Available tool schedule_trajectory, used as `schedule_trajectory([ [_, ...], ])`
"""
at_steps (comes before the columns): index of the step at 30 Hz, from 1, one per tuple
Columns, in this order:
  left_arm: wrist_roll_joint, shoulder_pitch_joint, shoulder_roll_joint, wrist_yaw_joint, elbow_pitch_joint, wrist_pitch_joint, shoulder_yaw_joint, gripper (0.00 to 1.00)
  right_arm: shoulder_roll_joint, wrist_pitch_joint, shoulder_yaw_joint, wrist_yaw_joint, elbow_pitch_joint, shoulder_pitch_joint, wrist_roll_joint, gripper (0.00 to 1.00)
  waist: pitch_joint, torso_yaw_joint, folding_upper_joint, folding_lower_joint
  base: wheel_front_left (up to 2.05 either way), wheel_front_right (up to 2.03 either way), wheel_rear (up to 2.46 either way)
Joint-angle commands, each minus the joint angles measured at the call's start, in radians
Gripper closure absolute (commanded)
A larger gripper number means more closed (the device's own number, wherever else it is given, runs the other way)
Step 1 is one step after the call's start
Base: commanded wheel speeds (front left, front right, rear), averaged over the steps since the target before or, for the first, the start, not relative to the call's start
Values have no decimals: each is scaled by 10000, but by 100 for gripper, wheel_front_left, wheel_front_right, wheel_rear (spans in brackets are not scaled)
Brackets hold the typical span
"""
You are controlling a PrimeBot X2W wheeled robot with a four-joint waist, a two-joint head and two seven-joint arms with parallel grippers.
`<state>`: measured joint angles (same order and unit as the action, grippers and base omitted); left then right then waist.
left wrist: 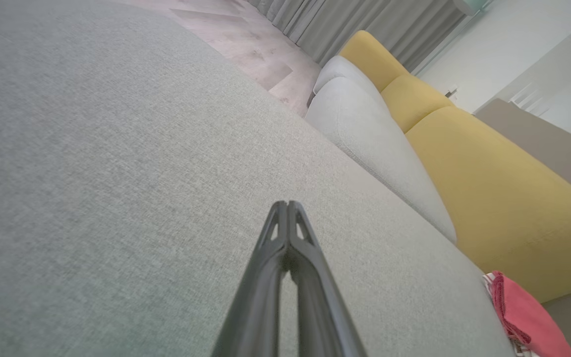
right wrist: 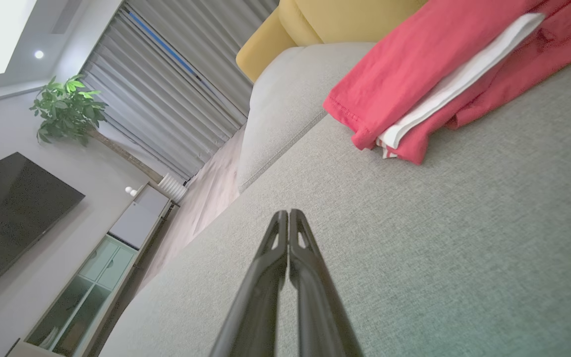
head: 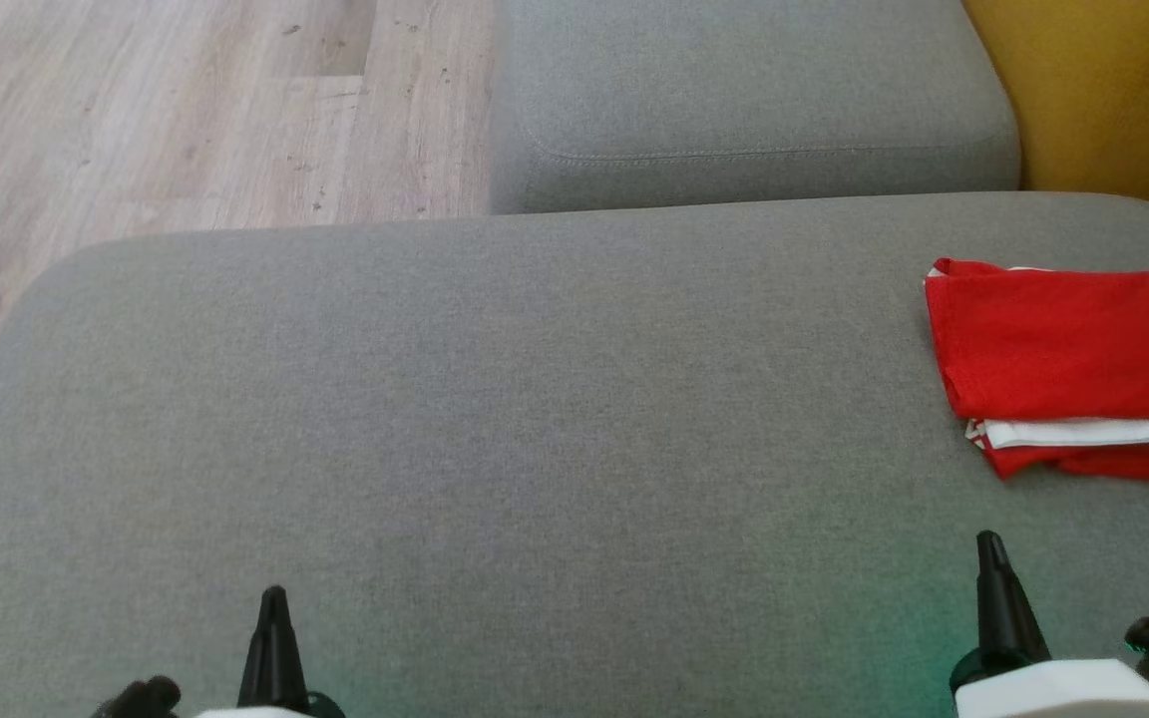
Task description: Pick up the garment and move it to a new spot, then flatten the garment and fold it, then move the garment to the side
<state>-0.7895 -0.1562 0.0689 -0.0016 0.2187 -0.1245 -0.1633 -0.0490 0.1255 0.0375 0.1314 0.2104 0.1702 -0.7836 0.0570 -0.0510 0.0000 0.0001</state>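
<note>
You see the folded garment (head: 1068, 349) lying on the sofa's (head: 535, 419) right side; your left gripper (head: 273, 595) and right gripper (head: 989, 541) are both closed, empty, apart from it.

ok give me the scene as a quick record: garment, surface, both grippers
garment: red and white garment, folded, lying flat at the right side of the cushion
surface: grey cushion
left gripper: left gripper shut, empty, far from the garment
right gripper: right gripper shut, empty, near the garment but not touching it
task stage: garment looks folded and set aside
</note>
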Motion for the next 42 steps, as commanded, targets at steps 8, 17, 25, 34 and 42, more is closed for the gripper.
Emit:
schedule_trajectory([
  [8,-1175,817,129,-230,-221,226,451,100,-252,-262,-99,-4,-192,-763,-1200,100,-74,63,0,-1,0,0,0],
  [17,-2353,1098,140,-398,-149,498,733,100,-269,-536,-246,-4,-112,-1075,-2378,100,-157,134,0,-1,0,0,0],
  [25,-3177,1296,143,-515,-98,694,937,100,-277,-733,-354,-5,-56,-1294,-3200,100,-216,183,0,-1,0,0,0],
  [34,-4347,1579,144,-683,-25,978,1234,100,-285,-1019,-515,-5,25,-1609,-4371,100,-300,254,0,-1,0,0,0],
  [42,-5280,1806,141,-818,34,1210,1477,100,-289,-1251,-647,-6,90,-1860,-5304,100,-367,311,0,-1,0,0,0],
])
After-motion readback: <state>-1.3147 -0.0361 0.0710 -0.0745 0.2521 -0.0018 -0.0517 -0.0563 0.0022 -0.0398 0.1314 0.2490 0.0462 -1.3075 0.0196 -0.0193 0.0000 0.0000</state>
